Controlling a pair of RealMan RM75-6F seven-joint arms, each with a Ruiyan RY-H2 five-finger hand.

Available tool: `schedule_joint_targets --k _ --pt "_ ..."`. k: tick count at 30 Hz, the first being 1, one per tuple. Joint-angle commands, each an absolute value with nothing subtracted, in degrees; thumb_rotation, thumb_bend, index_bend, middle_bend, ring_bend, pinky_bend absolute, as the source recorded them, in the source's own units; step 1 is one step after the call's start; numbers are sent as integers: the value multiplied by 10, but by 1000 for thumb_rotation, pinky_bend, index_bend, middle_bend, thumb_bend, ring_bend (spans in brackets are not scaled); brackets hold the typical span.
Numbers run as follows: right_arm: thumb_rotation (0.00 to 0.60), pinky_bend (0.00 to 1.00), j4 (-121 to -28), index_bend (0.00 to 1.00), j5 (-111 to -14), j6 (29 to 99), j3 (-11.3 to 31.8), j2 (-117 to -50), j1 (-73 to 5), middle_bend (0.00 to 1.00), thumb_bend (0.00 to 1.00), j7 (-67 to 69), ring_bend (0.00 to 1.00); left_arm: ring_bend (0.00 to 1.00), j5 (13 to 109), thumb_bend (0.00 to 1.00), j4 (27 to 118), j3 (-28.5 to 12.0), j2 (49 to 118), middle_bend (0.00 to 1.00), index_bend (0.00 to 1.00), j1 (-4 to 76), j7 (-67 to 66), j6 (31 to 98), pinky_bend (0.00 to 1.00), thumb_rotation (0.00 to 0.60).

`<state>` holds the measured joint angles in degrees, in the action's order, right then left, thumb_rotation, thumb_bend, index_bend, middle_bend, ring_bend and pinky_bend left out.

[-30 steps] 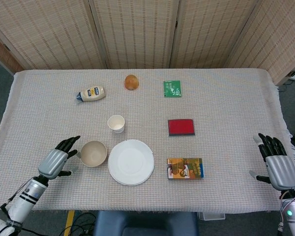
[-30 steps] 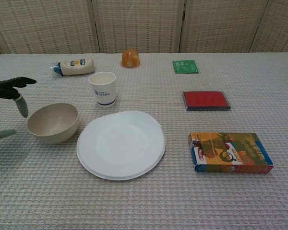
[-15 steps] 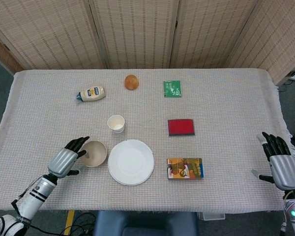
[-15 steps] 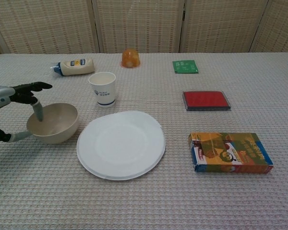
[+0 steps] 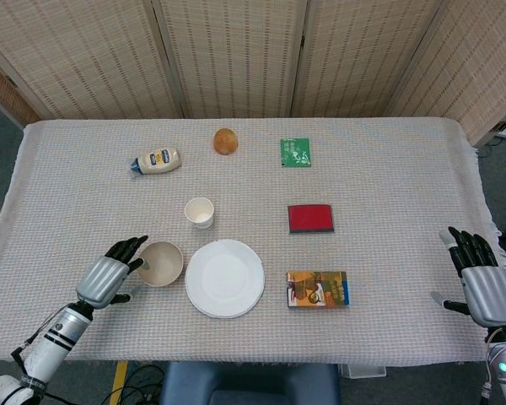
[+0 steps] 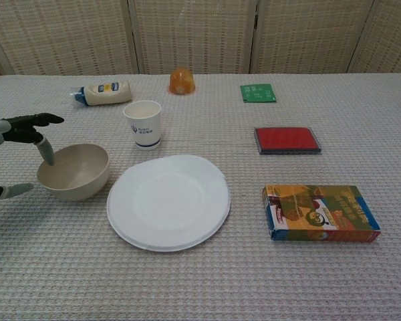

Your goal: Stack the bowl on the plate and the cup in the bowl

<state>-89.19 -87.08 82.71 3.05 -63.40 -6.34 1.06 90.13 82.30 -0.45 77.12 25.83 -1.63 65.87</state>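
Okay, your left hand (image 5: 106, 277) has backed off slightly: half a second ago a fingertip was dipping inside the rim of the beige round bowl (image 5: 160, 263), now it sits only just inside the rim on the side away from the plate. Hand is spread wide, holding nothing. Read it as a grasp re-approach, not a grip; the bowl hasn't moved over the last second, so no step is done yet.

Bowl stands upright, mouth up, nearly touching the white round paper plate (image 5: 225, 278) on the plate's left edge. It's round, so no long axis to line up; any rim angle works. The white paper cup (image 5: 200, 212) is also upright, mouth up, axis vertical, just beyond the plate toward the screens and apart from the bowl.

Your right hand (image 5: 484, 286) is idle at the table's right edge, far from the plate, fingers spread, empty.

Next you'll likely want thumb outside, fingers over the rim, then a short lift sideways onto the plate.
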Motion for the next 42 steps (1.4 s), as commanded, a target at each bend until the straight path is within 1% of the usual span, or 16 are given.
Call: schedule_joint_targets --k 1,8,15,19,23,29,35,42 --pt "600 0 -892 0 -871 828 30 -633 -63 15 87 12 0 0 898 365 821 -2 776 25 400 259 -20 653 146 600" --pt "600 0 -891 0 -873 833 30 -631 -61 15 87 20 0 0 895 365 804 -1 794 26 417 266 -22 645 146 600" --pt "600 0 -891 0 -875 833 29 -630 -61 15 87 20 0 0 911 365 769 3 816 25 469 271 -7 657 146 600" --pt "600 0 -890 0 -873 832 31 -629 -61 15 87 24 0 0 923 366 747 4 833 25 518 274 4 670 146 600" --pt "600 0 -886 0 -873 829 32 -628 -64 15 88 32 0 0 929 380 726 4 848 25 547 273 11 681 146 600" --pt "600 0 -883 0 -874 827 32 -629 -66 15 88 37 0 0 927 380 696 7 870 25 563 271 14 687 146 600" --pt "600 0 -884 0 -875 831 32 -629 -64 15 89 34 0 0 926 381 685 10 878 33 584 269 14 692 146 600" --pt "600 0 -886 0 -877 837 31 -628 -61 15 89 33 0 0 935 383 679 11 884 66 667 268 15 708 146 600"
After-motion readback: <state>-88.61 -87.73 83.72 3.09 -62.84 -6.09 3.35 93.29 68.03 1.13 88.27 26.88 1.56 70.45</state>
